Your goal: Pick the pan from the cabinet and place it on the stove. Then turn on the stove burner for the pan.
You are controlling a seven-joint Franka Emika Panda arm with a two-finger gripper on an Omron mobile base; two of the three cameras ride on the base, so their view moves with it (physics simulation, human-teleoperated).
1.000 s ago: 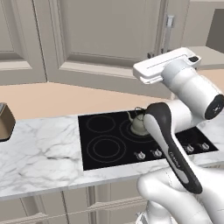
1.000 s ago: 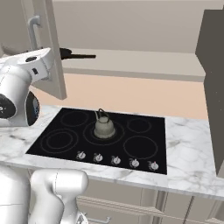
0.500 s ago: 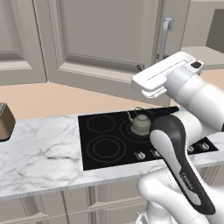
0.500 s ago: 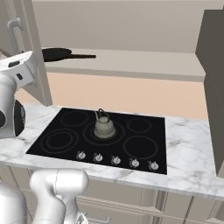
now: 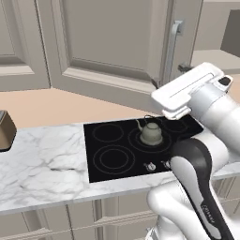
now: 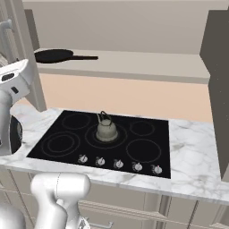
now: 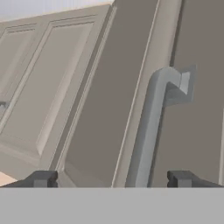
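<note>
The black pan (image 6: pixel 53 55) lies on the beige shelf (image 6: pixel 134 67) of the open cabinet, its long handle pointing right. Below it the black stove (image 6: pixel 67 143) carries a grey-green kettle (image 6: pixel 106 129) on its middle ring, with a row of silver knobs (image 6: pixel 118 164) along the front. In the hand view my gripper (image 7: pixel 112 180) is open, its fingertips (image 7: pixel 43 179) set wide apart on either side of the cabinet door's curved bar handle (image 7: pixel 148 131) without touching it. The left base view shows the swung-out door (image 5: pixel 108 47) and its bar handle (image 5: pixel 176 28) just above my white hand (image 5: pixel 187 91).
A brown toaster (image 5: pixel 4 131) stands at the left end of the marble counter (image 5: pixel 47 164). A tall dark panel (image 6: pixel 219 89) rises at the right over the counter. The kettle (image 5: pixel 151 133) takes the stove's centre.
My gripper has opened wide and let go of the door handle. The door has swung further open, uncovering the pan on the shelf. My hand has dropped slightly.
</note>
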